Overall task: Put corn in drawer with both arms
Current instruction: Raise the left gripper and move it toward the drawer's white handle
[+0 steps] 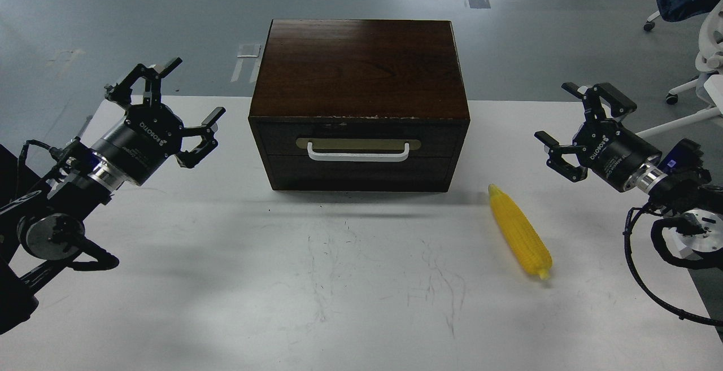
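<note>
A dark brown wooden box stands at the back middle of the white table. Its drawer is pushed in, showing a white bar handle on a beige plate. The yellow corn lies flat on the table, right of the box's front corner, tip pointing toward the box. My left gripper hangs open left of the box, fingers spread, holding nothing. On the far right, my right gripper is open too, above and right of the corn, apart from it.
The white table has scuff marks in front of the box. Grey floor lies beyond the table's back edge. An office chair stands off the table at the far right. Cables loop under my right arm.
</note>
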Action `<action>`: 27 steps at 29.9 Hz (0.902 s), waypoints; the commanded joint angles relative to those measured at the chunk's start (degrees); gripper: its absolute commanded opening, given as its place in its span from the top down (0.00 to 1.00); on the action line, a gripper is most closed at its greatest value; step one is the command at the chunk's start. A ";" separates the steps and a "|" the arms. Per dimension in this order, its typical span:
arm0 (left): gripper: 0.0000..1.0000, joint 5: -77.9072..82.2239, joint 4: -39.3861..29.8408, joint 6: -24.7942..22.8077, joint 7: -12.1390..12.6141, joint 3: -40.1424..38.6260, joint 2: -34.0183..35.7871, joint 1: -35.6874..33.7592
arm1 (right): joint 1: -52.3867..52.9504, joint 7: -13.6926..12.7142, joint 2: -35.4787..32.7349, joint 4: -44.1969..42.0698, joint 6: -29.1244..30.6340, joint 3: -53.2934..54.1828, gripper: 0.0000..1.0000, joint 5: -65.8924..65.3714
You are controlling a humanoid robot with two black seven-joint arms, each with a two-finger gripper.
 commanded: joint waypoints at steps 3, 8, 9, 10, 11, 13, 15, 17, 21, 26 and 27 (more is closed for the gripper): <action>0.02 0.05 0.08 0.00 0.03 0.00 -0.30 0.41 | 0.14 0.00 -0.14 -0.01 0.02 0.10 0.00 0.00; 0.02 -0.04 0.17 0.00 0.12 -0.26 0.05 0.41 | 0.14 0.00 0.03 -0.01 -0.07 0.10 0.00 0.00; 0.02 -0.04 0.52 0.00 0.12 -0.35 0.40 0.06 | 0.14 0.00 0.03 -0.01 -0.07 0.10 0.00 0.00; 0.02 -0.04 0.96 0.00 0.12 -0.35 0.58 -0.20 | 0.14 0.00 0.03 -0.01 -0.16 0.10 0.00 0.00; 0.02 -0.04 1.48 0.00 0.12 -0.52 0.75 -0.38 | 0.14 0.00 0.03 -0.01 -0.07 0.10 0.00 0.00; 0.02 -0.13 3.15 0.00 0.12 -1.05 1.54 -0.91 | 0.14 0.00 -0.06 0.07 -0.07 0.10 0.00 0.00; 0.02 -0.13 6.31 0.00 0.30 -0.88 2.77 -4.05 | 0.23 0.00 -0.32 -0.01 -0.07 0.10 0.00 0.00; 0.02 -0.13 8.86 0.00 0.56 -0.70 2.95 -6.61 | 0.14 0.00 -0.32 -0.01 0.02 0.10 0.00 0.00; 0.02 -0.04 12.03 0.00 0.82 -0.79 4.00 -8.99 | 0.14 0.00 -0.32 -0.01 0.02 0.10 0.00 0.00; 0.02 -0.30 12.04 0.00 0.21 -1.66 6.03 -10.40 | 0.14 0.00 -0.32 -0.01 0.11 0.10 0.00 0.00; 0.02 -0.21 12.04 0.00 0.21 -2.02 6.03 -10.84 | 0.14 0.00 -0.32 -0.01 0.11 0.10 0.00 0.00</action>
